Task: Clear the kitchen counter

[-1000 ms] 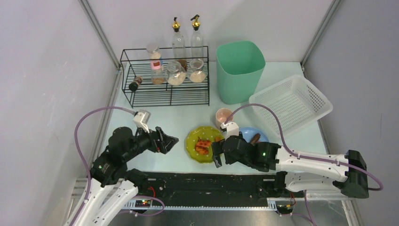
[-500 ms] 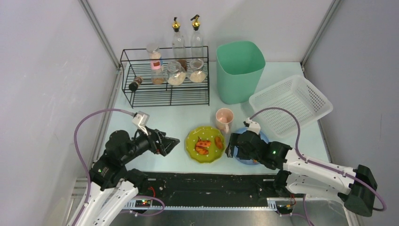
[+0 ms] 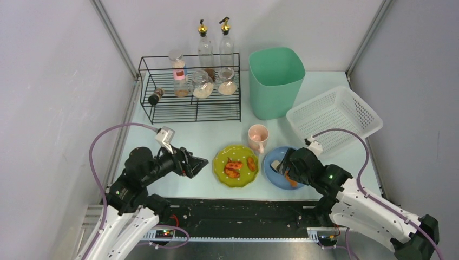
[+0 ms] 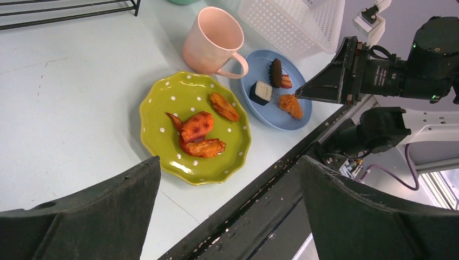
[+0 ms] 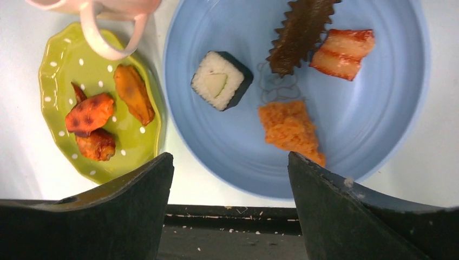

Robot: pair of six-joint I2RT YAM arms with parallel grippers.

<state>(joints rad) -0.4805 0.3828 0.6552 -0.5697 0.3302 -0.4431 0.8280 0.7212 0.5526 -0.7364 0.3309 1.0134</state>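
Sushi roll [image 5: 222, 80] sits on the blue plate [image 5: 379, 119] beneath my released right tool [image 5: 230, 160]; my left tool [image 4: 228, 162], also released, faces the green plate [image 4: 162, 108].

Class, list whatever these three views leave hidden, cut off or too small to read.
Top external: the right arm covers much of the blue plate, hiding what lies there.
Right wrist: the pink mug is cut by the top edge.
Top external: the jars are too small to identify their contents.
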